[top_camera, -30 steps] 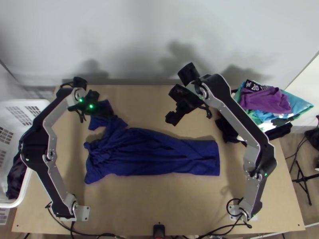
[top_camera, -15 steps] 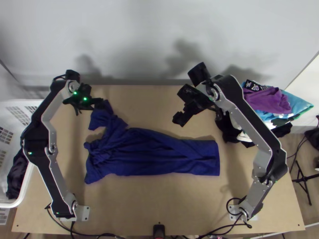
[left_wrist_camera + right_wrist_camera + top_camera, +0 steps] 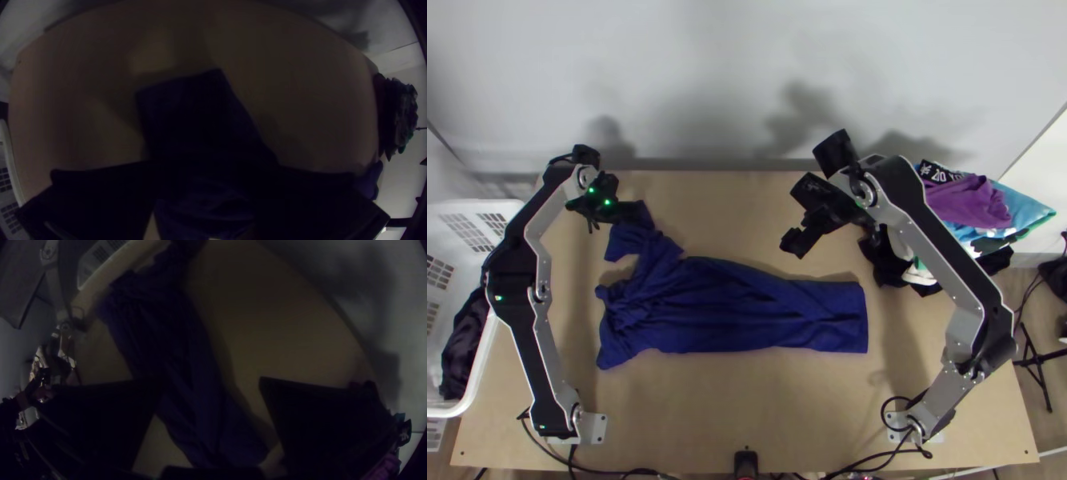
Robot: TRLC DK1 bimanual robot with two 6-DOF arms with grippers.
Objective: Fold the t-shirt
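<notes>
Blue t-shirt lies rumpled; left tool spread; right tool likewise spread.

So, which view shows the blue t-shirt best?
The top view: it shows the blue t-shirt nearly whole, only a sleeve's end partly covered by the left gripper. The left wrist view shows that sleeve and nearby cloth; the right wrist view shows the shirt at a slant, partly behind the right gripper.

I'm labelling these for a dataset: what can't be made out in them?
- Top view: the t-shirt's neckline, lost in bunched folds.
- Left wrist view: whether the left gripper touches the sleeve; too dark.
- Top view: part of the clothes pile, behind the right arm.
- Top view: the basket's outer side, cut off by the left edge.
</notes>
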